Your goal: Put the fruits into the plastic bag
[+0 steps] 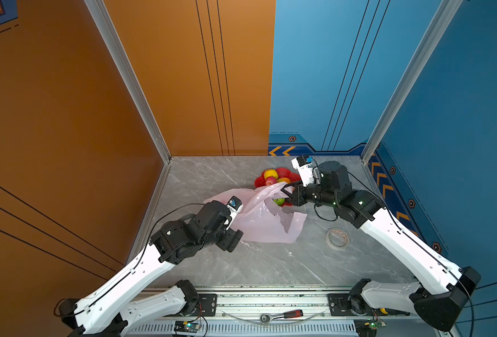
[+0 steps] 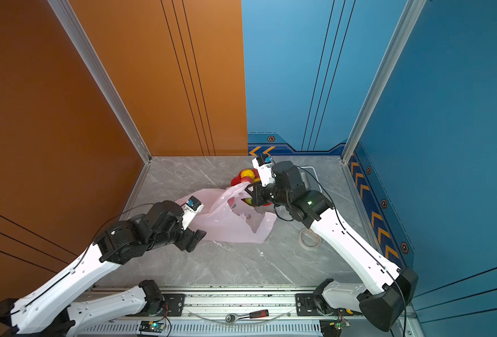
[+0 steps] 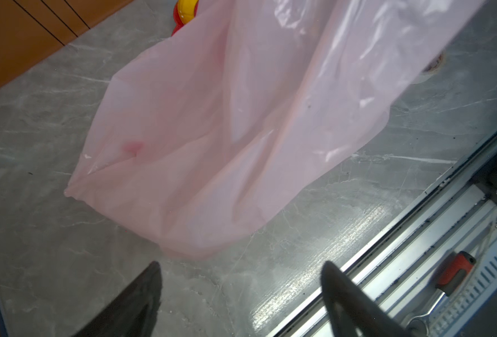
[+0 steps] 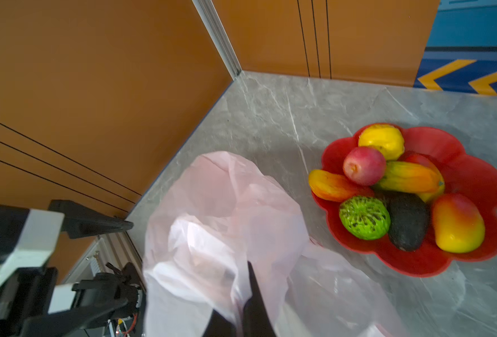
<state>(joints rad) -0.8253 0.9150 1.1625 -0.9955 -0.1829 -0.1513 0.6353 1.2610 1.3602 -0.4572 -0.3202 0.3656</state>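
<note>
The thin translucent pale pink plastic bag (image 1: pixel 259 224) is spread crumpled mid-table, its film judged light, limp and slippery, best pinched at the mouth's rim. The glossy toy fruits (image 4: pixel 402 183) are heaped in the red scalloped dish (image 4: pixel 475 175) just beyond it. The right gripper (image 4: pixel 241 309), extended from the right, is clamped shut on that rim; the left gripper (image 3: pixel 240 271) is held wide apart, empty, beside the bag's near left corner

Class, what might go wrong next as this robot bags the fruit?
The right end effector pinches only thin film of the translucent pale pink plastic bag; it may slip or tear.
The left end effector is open, empty, so the mouth may sag shut.
Tugging could nudge the red scalloped dish of glossy toy fruits nearby.
</note>
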